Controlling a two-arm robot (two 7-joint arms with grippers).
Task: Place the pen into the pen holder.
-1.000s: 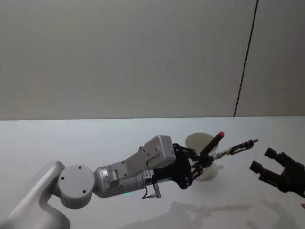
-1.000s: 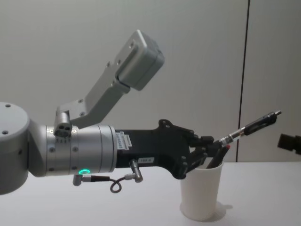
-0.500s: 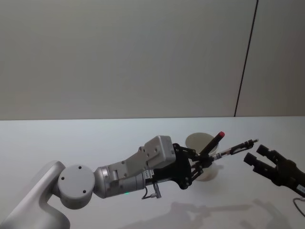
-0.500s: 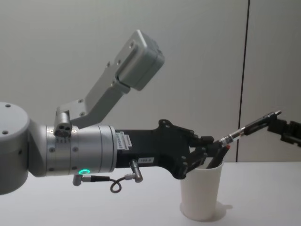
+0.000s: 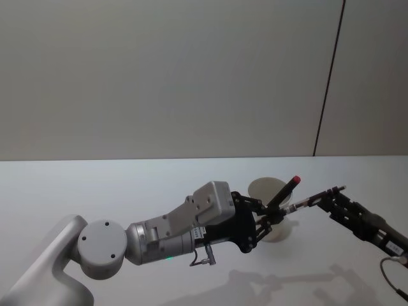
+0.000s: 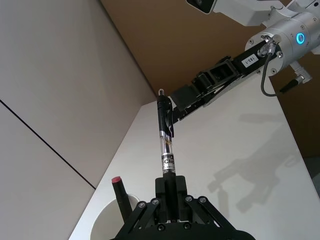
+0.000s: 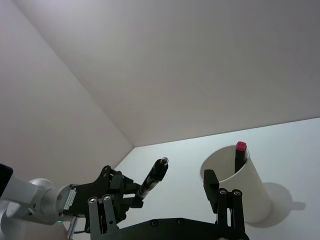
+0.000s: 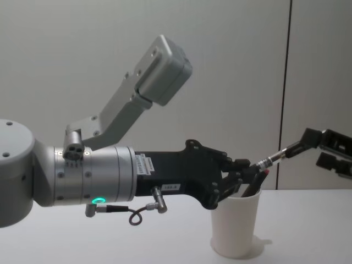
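My left gripper point(image 5: 273, 218) is shut on the lower end of the pen point(image 5: 307, 202), a black and clear pen slanting up to the right just above the pen holder point(image 5: 262, 187), a white paper cup point(image 8: 235, 226). The pen point(image 8: 279, 154) juts out past the left gripper point(image 8: 246, 176). My right gripper point(image 8: 319, 148) is open at the pen's free end, one finger above it and one below. In the right wrist view the pen point(image 7: 153, 182) lies between the spread fingers point(image 7: 212, 183).
A red-tipped pen point(image 5: 286, 189) stands tilted inside the cup. The white table point(image 5: 95, 191) stretches to the left and front, with a plain wall behind. The left forearm point(image 8: 99, 181) bulks large across the chest view.
The right gripper has moved left from the right edge up to the pen's free end. The left gripper and the pen have stayed still.
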